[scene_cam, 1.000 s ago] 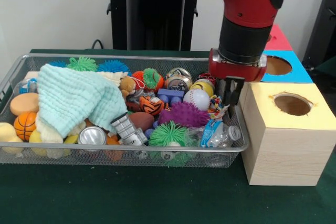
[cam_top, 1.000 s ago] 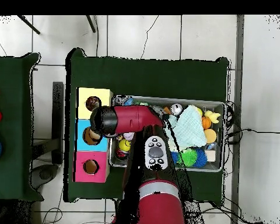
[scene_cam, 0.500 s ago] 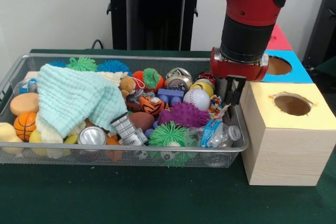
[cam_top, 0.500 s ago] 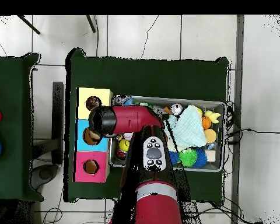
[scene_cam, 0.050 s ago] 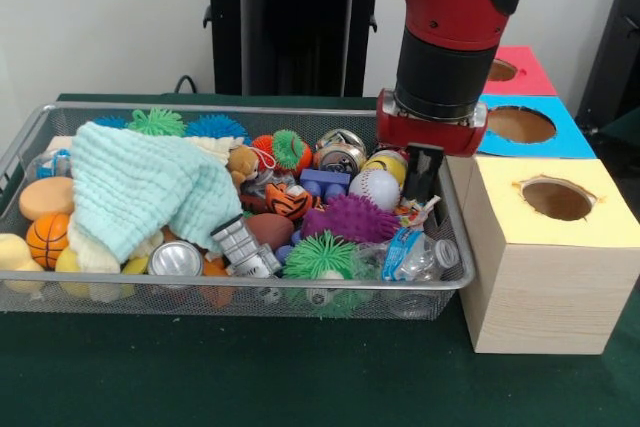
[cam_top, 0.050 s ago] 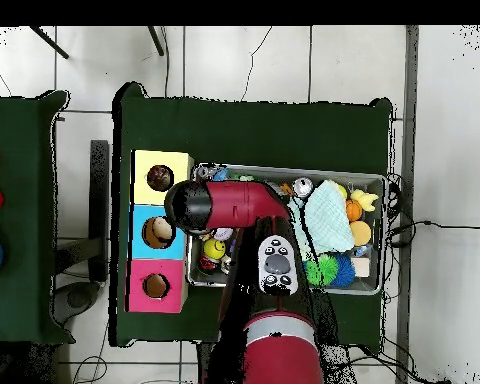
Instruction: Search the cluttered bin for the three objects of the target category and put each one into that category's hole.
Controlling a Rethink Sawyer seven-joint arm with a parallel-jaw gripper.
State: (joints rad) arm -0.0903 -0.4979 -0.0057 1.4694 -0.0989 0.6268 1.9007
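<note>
My gripper [scene_cam, 0.050 s ago: 424, 173] hangs inside the wire bin's [scene_cam, 0.050 s ago: 440, 292] end nearest the three boxes; whether it is open I cannot tell. The baseball [scene_cam, 0.050 s ago: 379, 188] lies just beside it, away from the yellow box [scene_cam, 0.050 s ago: 545, 277].

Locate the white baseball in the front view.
The baseball lies toward the wire bin's right end, just left of the gripper, behind the purple spiky ball.
</note>
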